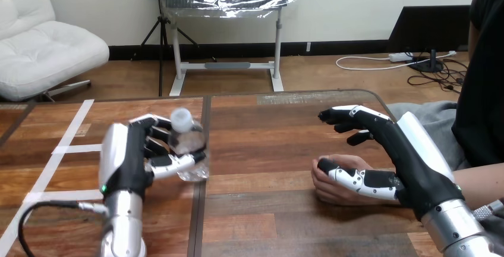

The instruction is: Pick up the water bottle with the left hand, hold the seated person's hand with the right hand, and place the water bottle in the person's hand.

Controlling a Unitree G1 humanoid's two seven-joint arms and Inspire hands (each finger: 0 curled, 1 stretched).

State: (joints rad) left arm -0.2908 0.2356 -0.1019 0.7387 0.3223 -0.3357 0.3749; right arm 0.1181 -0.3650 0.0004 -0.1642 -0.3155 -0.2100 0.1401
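The robot's left hand (126, 163) grips a clear water bottle (189, 142) beside the dark seam (198, 221) that runs down the middle of the wooden counter (267, 144). Its fingers and thumb are curled round the bottle's body from the seam's left side. The bottle stands nearly upright, its long axis close to vertical and its white cap (181, 116) pointing up, leaning a little away from the seam. Its base sits right at the seam's left edge; whether it rests on the counter or is just clear of it cannot be told.

Well to the right of the seam, the person's hand (328, 184) lies loosely closed on the counter. The robot's right hand (410, 165) reaches over it from the side farther from the seam. Its fingers (342, 116) are stretched out almost straight above the person's hand and point toward the seam. Its thumb is in front of the person's hand in the view, and no closed grip shows.

Strips of white tape (66, 148) cross the counter left of the seam, beyond the left hand.
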